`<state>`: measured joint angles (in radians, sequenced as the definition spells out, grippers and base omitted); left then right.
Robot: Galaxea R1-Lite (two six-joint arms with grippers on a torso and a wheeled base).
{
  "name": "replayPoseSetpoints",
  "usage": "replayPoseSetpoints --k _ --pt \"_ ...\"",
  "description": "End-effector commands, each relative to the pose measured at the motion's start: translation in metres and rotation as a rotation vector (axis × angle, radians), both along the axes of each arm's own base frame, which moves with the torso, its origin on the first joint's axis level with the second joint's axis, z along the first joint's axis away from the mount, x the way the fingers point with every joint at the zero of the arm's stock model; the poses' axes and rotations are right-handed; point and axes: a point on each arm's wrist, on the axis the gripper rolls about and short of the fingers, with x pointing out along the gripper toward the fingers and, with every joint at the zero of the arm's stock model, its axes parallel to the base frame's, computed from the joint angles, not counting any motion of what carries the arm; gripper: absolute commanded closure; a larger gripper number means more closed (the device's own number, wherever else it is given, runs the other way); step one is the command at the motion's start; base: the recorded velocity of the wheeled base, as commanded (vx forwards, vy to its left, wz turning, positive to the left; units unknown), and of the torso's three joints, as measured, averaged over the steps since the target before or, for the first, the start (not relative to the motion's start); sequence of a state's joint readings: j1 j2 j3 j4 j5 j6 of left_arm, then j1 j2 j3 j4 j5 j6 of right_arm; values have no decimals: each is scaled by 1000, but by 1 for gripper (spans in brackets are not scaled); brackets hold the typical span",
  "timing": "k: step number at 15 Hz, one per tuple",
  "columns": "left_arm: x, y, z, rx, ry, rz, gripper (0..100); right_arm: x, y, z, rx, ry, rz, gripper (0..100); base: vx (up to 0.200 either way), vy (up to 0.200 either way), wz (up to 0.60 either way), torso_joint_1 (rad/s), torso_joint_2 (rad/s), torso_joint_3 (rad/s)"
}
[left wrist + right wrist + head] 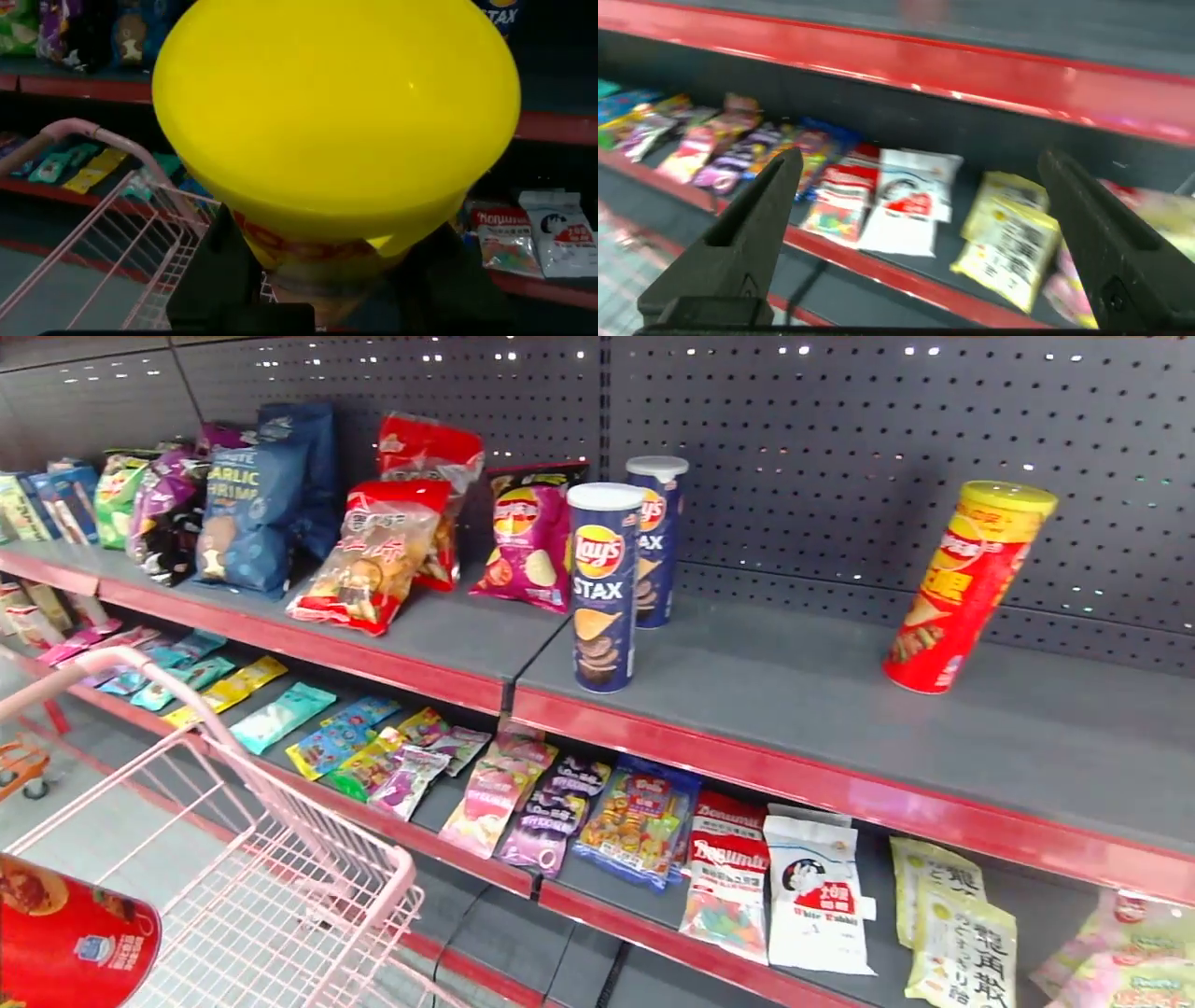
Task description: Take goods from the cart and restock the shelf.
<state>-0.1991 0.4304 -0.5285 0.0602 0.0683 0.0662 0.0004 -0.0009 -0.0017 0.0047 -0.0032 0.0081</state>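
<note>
My left gripper point(327, 291) is shut on a red chip can point(308, 257), whose yellow lid point(336, 103) faces the wrist camera. The same can point(70, 933) shows at the lower left corner of the head view, above the pink cart point(280, 859). Another red can with a yellow lid point(966, 583) stands on the right part of the upper grey shelf point(794, 709). Two blue chip cans point(605, 586) stand left of it. My right gripper point(920, 163) is open with nothing between its fingers, facing the lower shelf's packets point(910, 201).
Chip bags point(373, 555) fill the upper shelf's left half. Between the blue cans and the red can the shelf board is bare. A pegboard wall point(840, 448) backs the shelf. Snack packets point(728, 868) line the lower shelf behind its red lip point(653, 933).
</note>
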Motion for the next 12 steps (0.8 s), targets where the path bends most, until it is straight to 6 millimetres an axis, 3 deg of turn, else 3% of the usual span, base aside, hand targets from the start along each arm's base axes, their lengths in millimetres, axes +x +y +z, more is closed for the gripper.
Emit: replayPoseSetpoints --k 1,4,6,10,12 --pt "1 0 0 2 2 1 100 0 0 0 0 1 1 0 0 0 -600 2 2 -2" --pt "3 0 -4 68 15 24 100 0 0 0 0 1 1 0 0 0 -600 1 2 4" --pt "4 0 -9 165 23 66 100 0 0 0 -7 1 1 0 0 0 0 0 0 0" --pt "4 1 -11 187 26 88 100 0 0 0 -7 1 0 0 0 0 0 0 0 0" --pt "5 1 -12 191 30 86 100 0 0 0 -8 1 3 0 200 0 0 2 2 0"
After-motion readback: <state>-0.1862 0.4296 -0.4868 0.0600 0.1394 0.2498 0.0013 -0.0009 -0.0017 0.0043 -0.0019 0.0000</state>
